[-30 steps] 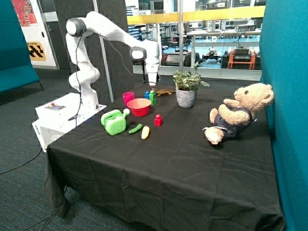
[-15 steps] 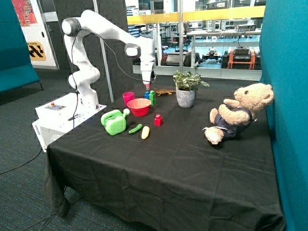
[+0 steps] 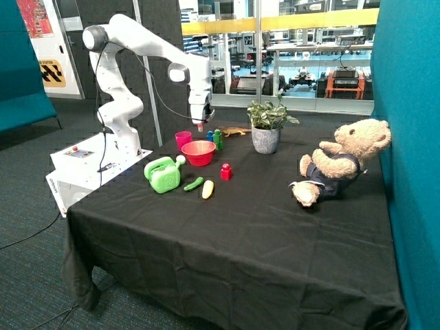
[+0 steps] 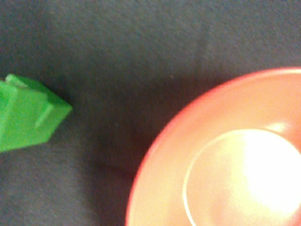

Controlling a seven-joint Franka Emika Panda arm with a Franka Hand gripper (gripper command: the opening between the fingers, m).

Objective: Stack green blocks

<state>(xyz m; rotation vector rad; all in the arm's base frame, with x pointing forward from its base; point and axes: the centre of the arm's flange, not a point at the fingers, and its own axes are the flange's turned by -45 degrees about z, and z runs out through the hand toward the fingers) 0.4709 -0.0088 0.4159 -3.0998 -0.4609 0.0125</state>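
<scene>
I see the Franka arm's gripper [image 3: 200, 126] hovering above the black table [image 3: 275, 227], over the far rim of the red bowl [image 3: 198, 152]; I cannot tell how it is set. The green blocks [image 3: 218, 139] stand stacked just behind the bowl, beside a blue brick [image 3: 210, 135].

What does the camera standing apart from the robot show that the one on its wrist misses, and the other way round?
Only the outside view shows the white arm, its gripper hanging above the table, the teddy bear, potted plant and watering can. Only the wrist view shows the inside of the red bowl close up, with nothing in it. Both show the bowl, the black cloth and the green blocks.
</scene>
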